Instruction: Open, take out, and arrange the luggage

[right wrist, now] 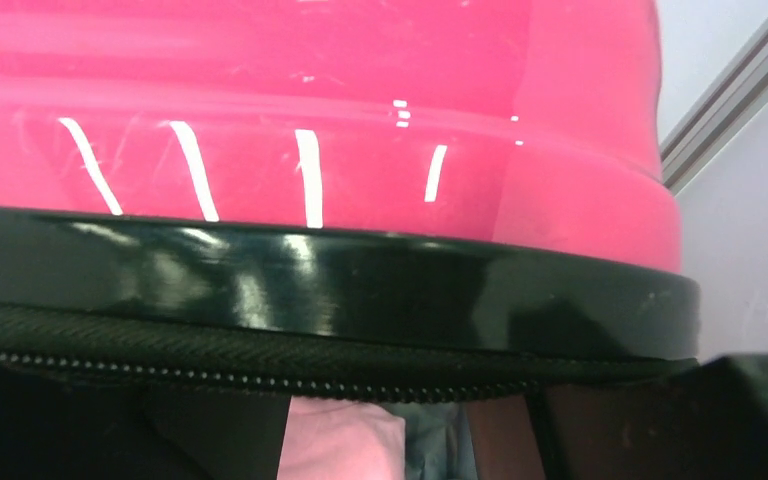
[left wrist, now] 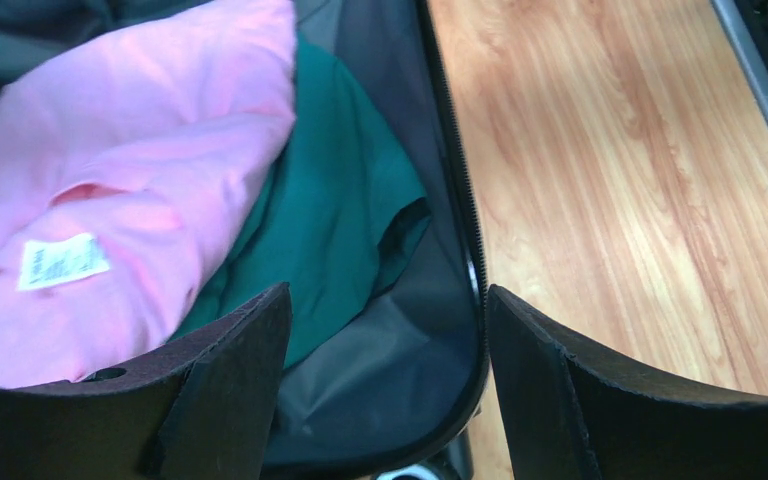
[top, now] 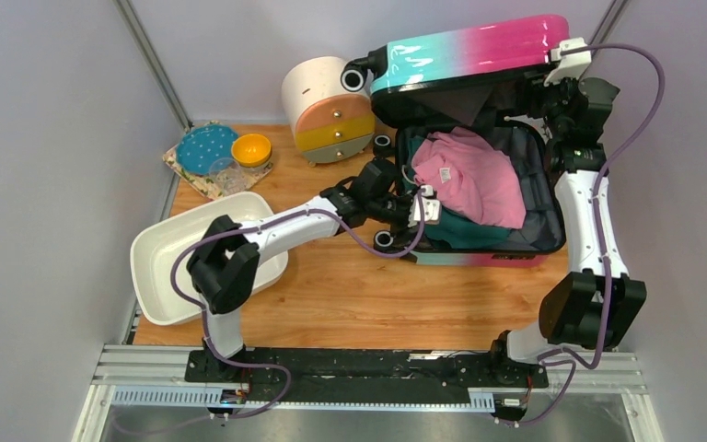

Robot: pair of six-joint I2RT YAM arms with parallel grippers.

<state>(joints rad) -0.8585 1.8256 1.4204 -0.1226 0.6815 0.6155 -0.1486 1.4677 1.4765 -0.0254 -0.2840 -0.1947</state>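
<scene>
Luggage (top: 479, 259) at far right corner of table (top: 350, 295), lid (top: 469, 51) raised. Right gripper (top: 557, 78) at lid rim; cannot tell whether jaws hold it. If not, lid drops onto left arm (top: 304, 216). Left gripper (left wrist: 388, 300) jaws wide, empty, over near rim: may pinch lining (left wrist: 400, 340), not pink garment (left wrist: 130, 200).

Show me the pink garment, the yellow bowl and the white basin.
pink garment (top: 479, 180), top external view, middle of the fabric
yellow bowl (top: 251, 149), top external view, its inner hollow
white basin (top: 168, 262), top external view, bare inner floor
</scene>
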